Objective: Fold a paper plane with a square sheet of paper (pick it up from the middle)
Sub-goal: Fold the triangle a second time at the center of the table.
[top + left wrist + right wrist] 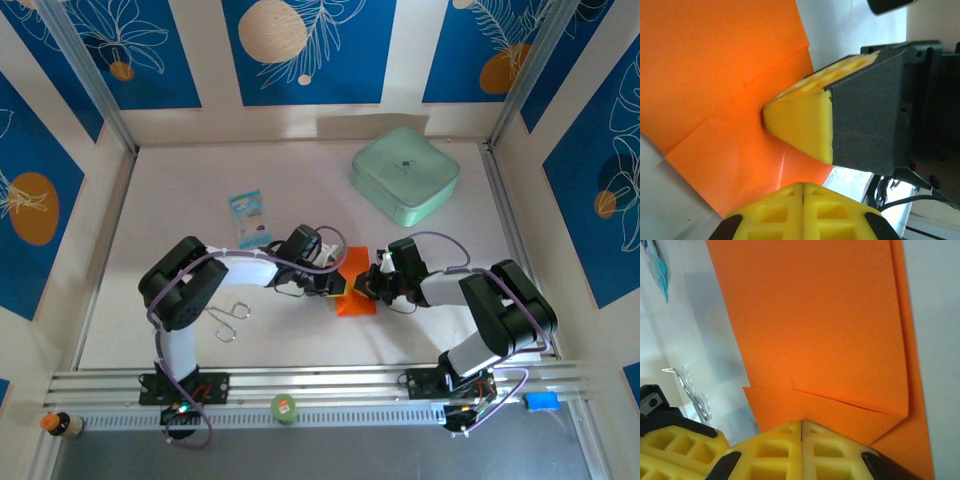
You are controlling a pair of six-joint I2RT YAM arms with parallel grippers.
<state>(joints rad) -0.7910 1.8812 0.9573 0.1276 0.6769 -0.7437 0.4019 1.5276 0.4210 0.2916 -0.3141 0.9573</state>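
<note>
**Between the arms at mid-worktop [200,190], two closed claws are meeting on the square sheet of paper [357,300]**

Toward the far right, the mint-green box [405,175] is sitting well apart from the work, rounded at its corners and smooth on top. The sheet is lying flat between the arms. It is thin, matte and bright orange, and it is carrying crisp creases with one flap folded over. The left claw [338,283] and right claw [370,285] are facing each other over it, each with its yellow, ribbed jaws pressed together. Whether either is pinching paper is not showing. The right claw's tip is bearing down on the sheet.

The risk is looking plain. Paper this light is liable to slide on the slick worktop under a push, skewing the next crease. It could also tear if the claws drag apart. The small blue-and-white packet [250,218] is lying clear of the work, beyond the left arm.
</note>
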